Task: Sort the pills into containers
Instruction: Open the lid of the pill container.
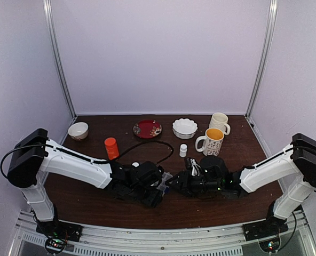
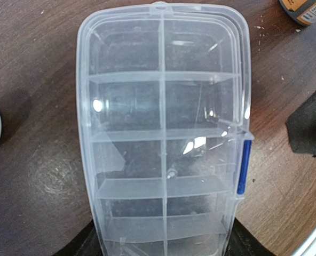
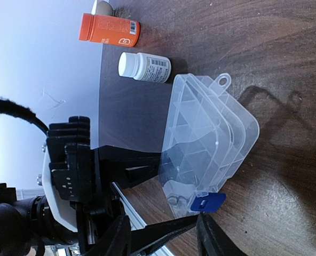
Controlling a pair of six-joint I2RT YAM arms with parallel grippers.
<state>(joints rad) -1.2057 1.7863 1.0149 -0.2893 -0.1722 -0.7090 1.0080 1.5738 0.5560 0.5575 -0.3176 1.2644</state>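
- The pill box (image 2: 163, 48) was found at the near centre of the table (image 1: 83, 205), between the two arms
- It was grasped across its width, at its near end, by the left gripper (image 2: 163, 246); one dark finger was seen against each long side
- In the right wrist view the box was seen tilted, its far end with the hang tab raised
- The lid (image 3: 238, 125) was down over the two rows of cells (image 2: 126, 104); whether it was latched could not be told
- One tiny whitish pill (image 2: 171, 173) was seen in a cell in the third row from the far end, just beside the centre divider
- The right gripper (image 3: 200, 224) was placed at the blue latch (image 3: 207, 201) on the box's side, fingertips just below it; whether the jaws were clenched on it could not be told
- The orange bottle (image 1: 111, 148) and a white bottle (image 3: 144, 66) were stood near the box on the left side
- A second white bottle (image 1: 183, 150) was stood behind the right gripper
- Along the back were set a cream bowl (image 1: 78, 130), a red plate (image 1: 147, 128), a scalloped white bowl (image 1: 184, 128) and two mugs (image 1: 211, 141)
- A black cable (image 1: 152, 143) was looped over the dark brown wood
- The table was enclosed by plain white walls (image 1: 158, 53) with metal posts (image 1: 59, 58)
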